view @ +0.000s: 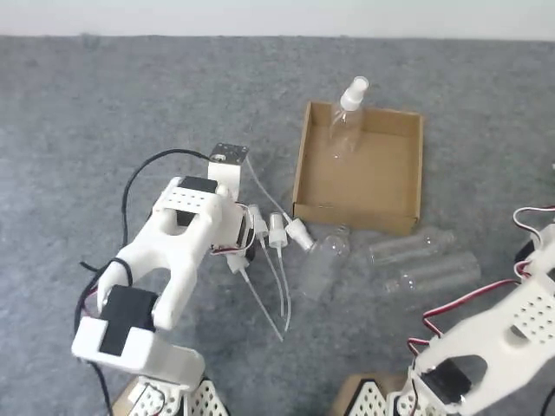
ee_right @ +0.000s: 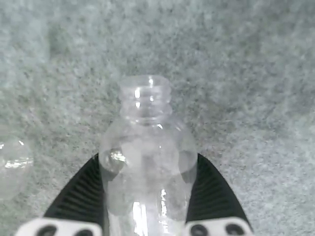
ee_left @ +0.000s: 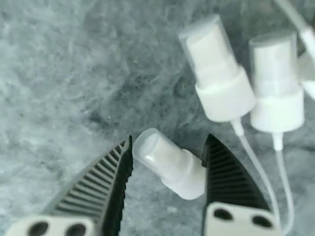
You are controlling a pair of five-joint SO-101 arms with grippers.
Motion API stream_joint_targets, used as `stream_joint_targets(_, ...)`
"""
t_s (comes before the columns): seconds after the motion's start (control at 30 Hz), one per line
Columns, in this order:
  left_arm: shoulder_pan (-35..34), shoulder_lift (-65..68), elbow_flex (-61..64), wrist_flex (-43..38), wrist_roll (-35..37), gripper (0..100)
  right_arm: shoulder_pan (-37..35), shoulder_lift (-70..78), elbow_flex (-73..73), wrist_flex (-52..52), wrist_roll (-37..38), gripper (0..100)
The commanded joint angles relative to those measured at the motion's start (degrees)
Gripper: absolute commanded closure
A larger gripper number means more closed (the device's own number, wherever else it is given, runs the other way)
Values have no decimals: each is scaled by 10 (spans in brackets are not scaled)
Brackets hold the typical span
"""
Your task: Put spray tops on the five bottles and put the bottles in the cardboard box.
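Observation:
My left gripper is down on the grey carpet with a white spray top lying slantwise between its fingers, which are part open. Two more spray tops lie just beyond. In the high view this gripper sits among the spray tops. My right gripper is shut on a clear capless bottle, with the neck pointing away from the camera. The cardboard box holds one bottle with a spray top. Three capless bottles lie in front of the box.
Thin dip tubes trail from the spray tops toward the front. The right arm's white body stands at the front right corner with red and white wires. Another clear bottle lies beside the held one.

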Motion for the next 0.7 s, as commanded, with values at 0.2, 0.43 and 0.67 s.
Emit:
stream_joint_targets(0.2, 4, -5, -21, 11, -25, 814, -7, -46, -31, 8, 6, 991)
stream_joint_targets(0.43, 0, -9, -24, -14, -46, 877, -7, -46, -31, 8, 6, 991)
stream_joint_targets(0.67, -15, -3, -105, -17, -98, 892, -7, -46, -31, 8, 9, 991)
